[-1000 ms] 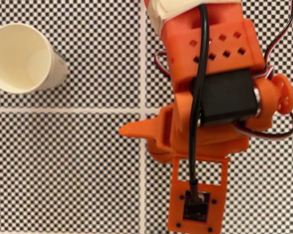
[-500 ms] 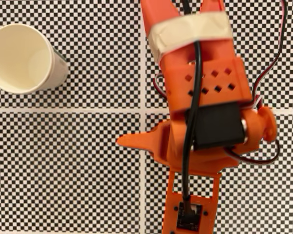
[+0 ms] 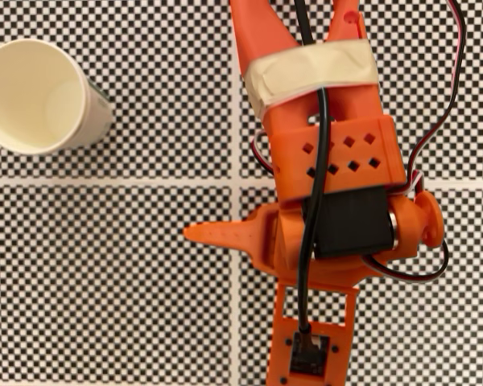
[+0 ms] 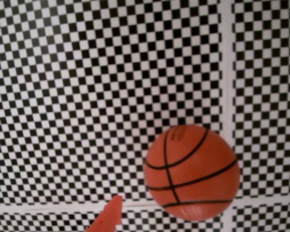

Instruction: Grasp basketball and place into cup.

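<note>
Fixed view: over the last second the arm has slid down the picture, its taped section now showing and the jutting orange finger (image 3: 213, 234) shifted a little left. Judgement: approach step toward the ball; nothing grasped yet.

Claw (image 3: 225, 235): holds nothing. One finger points left in the fixed view, and a tip enters the wrist view from the bottom edge, just left of the ball and clear of it. How wide the claw stands, I cannot tell.

Basketball (image 4: 192, 172): orange-brown, thin black seams, smooth with a slight sheen. Rests on the checkered counter (image 4: 87, 96) beside a white grid line.

Cup (image 3: 34, 95): cream, mouth open, empty, well apart at upper left.
</note>
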`<state>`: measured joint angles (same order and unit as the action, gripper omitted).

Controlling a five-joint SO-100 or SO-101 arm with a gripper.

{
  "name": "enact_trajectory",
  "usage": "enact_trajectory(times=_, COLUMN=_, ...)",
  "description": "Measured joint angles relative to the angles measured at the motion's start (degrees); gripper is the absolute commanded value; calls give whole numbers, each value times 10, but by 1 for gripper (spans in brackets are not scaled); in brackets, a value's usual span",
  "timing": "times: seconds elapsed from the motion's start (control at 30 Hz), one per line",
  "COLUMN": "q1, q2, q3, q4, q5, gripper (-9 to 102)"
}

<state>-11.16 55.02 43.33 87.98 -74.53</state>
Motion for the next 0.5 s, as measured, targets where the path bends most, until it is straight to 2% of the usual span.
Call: enact_trajectory(times=0.5, q1=20, q2=-69, q3=-47, q4=0, q5=-1, gripper=77)
